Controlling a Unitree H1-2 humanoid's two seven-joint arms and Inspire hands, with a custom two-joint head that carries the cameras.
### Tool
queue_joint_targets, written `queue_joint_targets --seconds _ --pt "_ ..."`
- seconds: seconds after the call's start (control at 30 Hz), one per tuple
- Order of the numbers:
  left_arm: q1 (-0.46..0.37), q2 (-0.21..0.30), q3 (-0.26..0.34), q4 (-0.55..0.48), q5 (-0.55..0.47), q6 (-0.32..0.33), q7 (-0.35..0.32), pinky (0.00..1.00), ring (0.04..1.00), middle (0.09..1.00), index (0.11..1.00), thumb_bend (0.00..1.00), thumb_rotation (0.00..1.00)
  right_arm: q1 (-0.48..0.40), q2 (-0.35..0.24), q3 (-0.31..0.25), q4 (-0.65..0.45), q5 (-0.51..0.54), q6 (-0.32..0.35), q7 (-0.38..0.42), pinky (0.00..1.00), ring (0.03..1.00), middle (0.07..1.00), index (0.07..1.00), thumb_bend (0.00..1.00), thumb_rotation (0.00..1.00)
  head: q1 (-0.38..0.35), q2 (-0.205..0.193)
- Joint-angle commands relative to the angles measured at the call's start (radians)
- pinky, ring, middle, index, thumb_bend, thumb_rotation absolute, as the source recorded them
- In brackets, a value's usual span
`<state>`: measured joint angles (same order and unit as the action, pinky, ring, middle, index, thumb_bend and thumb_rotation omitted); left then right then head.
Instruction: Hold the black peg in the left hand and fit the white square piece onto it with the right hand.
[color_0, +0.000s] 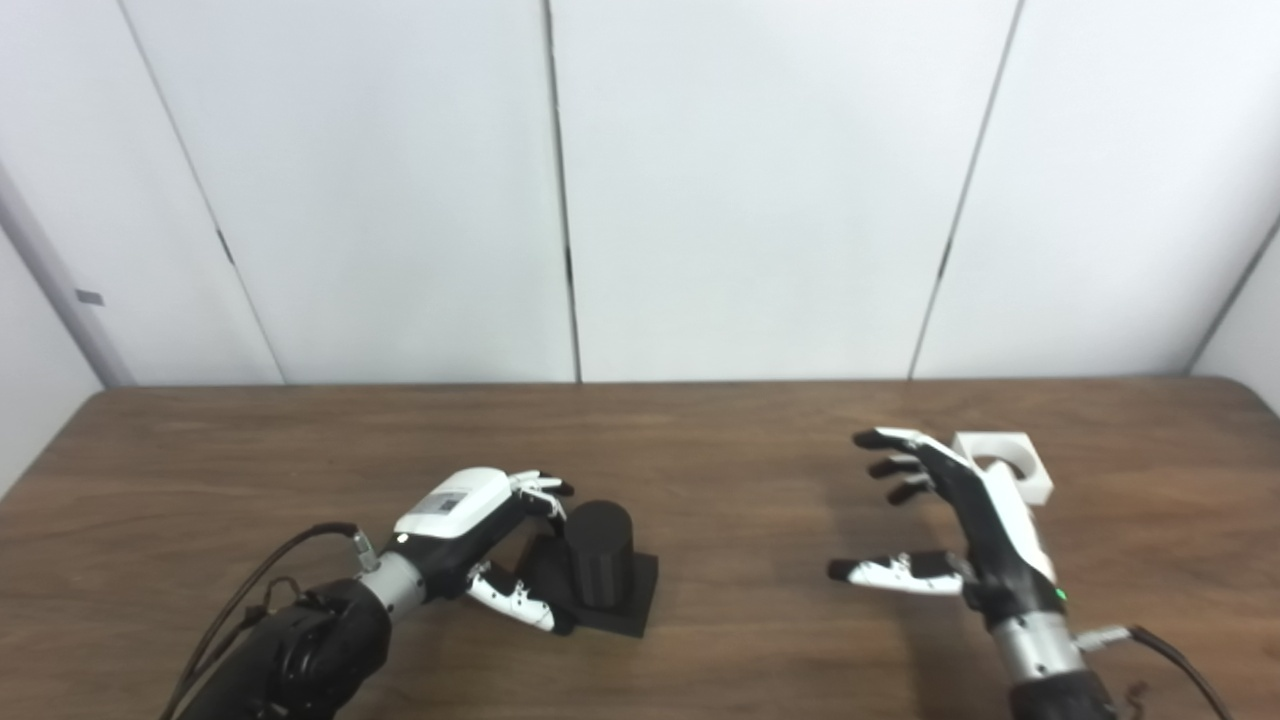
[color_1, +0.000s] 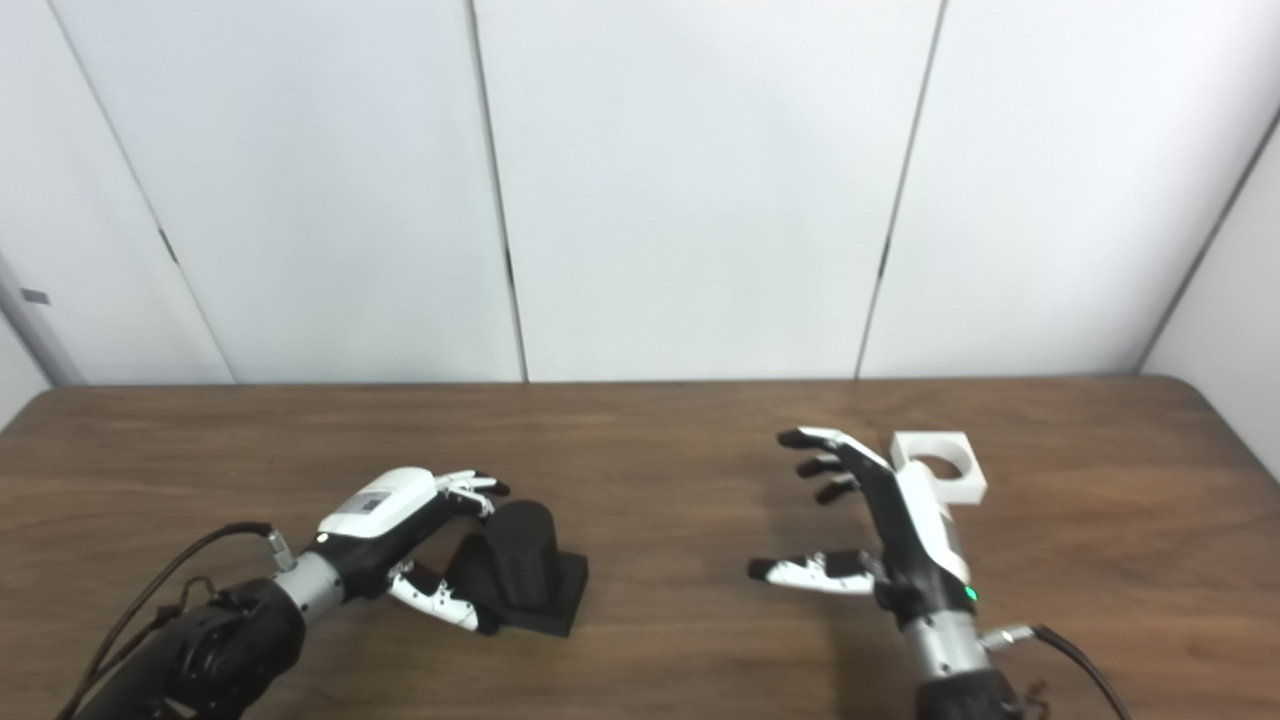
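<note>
My left hand (color_0: 470, 530) lies low on the worktop (color_0: 700, 450), at the near left, reaching in toward the peg (color_0: 598, 565). The peg is a black cylinder standing upright on a flat black square base (color_0: 640, 600), which sits flat on the wood. My fingers (color_0: 545, 490) curl over toward the upper left side of the cylinder and my thumb (color_0: 515, 600) runs along the near left edge of the base. They look to be touching or very nearly touching the peg, but I cannot tell whether the hold has closed; the base is down on the worktop.

My right hand (color_1: 900, 530) is at the near right, raised with its edge toward the cameras, spread wide and holding nothing. Its fingers (color_1: 830, 465) point left and away from me, and the thumb (color_1: 810, 572) sticks out to the left, well apart from them.

The white piece (color_1: 940, 465) rests on the worktop just behind my right hand, on its right side. It is a square block with a round hole through its top face. My hand partly covers its left edge in both views, so I cannot tell whether the back of the hand touches it. The fingers are not around it.

The peg and the white piece are well apart, at opposite sides of the worktop. White wall panels (color_0: 750, 180) stand behind the far edge.
</note>
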<state>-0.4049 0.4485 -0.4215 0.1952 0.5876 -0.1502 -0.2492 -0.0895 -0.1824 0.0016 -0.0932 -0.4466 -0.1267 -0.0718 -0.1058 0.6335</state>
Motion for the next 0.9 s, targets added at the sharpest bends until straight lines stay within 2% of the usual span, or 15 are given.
queue_joint_targets --seconds 0.0,0.2,0.37,0.4,0.5,0.6,0.67,0.73,0.87 --pt "-0.006 0.004 -0.031 0.000 0.046 -0.006 -0.036 0.94 0.951 0.902 0.494 0.52 0.06 -0.042 -0.005 -0.006 -0.036 0.000 0.004 -0.012 0.54 0.674 0.764 0.721 0.57 0.00 -0.021 0.004" --pt "-0.017 -0.013 -0.097 0.028 0.107 -0.051 -0.026 0.92 0.952 0.906 0.494 0.52 0.06 -0.044 -0.026 -0.018 -0.079 -0.015 0.046 0.002 0.54 0.671 0.768 0.722 0.58 0.00 -0.075 0.001" --pt "-0.026 -0.026 -0.127 0.056 0.135 -0.073 -0.019 0.93 0.956 0.907 0.494 0.52 0.06 -0.052 -0.071 -0.021 -0.115 -0.031 0.088 0.040 0.57 0.676 0.765 0.730 0.59 0.00 -0.176 -0.015" --pt "-0.028 -0.027 -0.130 0.062 0.134 -0.079 -0.018 0.92 0.954 0.907 0.494 0.52 0.06 -0.056 -0.099 -0.018 -0.133 -0.051 0.119 0.071 0.58 0.682 0.772 0.735 0.60 0.00 -0.196 -0.020" --pt "-0.029 -0.022 -0.131 0.060 0.125 -0.079 -0.021 0.91 0.950 0.907 0.493 0.52 0.06 -0.076 -0.177 -0.013 -0.192 -0.101 0.241 0.186 0.60 0.731 0.832 0.768 0.64 0.09 -0.254 -0.037" --pt "-0.027 -0.014 -0.129 0.055 0.121 -0.079 -0.020 0.91 0.944 0.904 0.493 0.52 0.06 -0.101 -0.239 -0.007 -0.224 -0.152 0.320 0.257 0.62 0.753 0.847 0.783 0.65 0.12 -0.295 -0.049" --pt "-0.025 -0.008 -0.126 0.056 0.117 -0.085 -0.018 0.90 0.938 0.899 0.493 0.52 0.06 -0.121 -0.279 0.000 -0.233 -0.187 0.360 0.293 0.60 0.760 0.848 0.788 0.67 0.14 -0.328 -0.060" --pt "-0.020 0.000 -0.121 0.052 0.117 -0.093 -0.010 0.89 0.930 0.894 0.493 0.52 0.06 -0.156 -0.341 0.008 -0.225 -0.221 0.409 0.360 0.61 0.782 0.867 0.801 0.73 0.13 -0.353 -0.072" --pt "-0.011 0.012 -0.114 0.050 0.113 -0.107 -0.002 0.86 0.914 0.881 0.493 0.52 0.05 -0.205 -0.429 0.029 -0.201 -0.266 0.436 0.439 0.66 0.831 0.901 0.828 0.85 0.08 -0.397 -0.100"
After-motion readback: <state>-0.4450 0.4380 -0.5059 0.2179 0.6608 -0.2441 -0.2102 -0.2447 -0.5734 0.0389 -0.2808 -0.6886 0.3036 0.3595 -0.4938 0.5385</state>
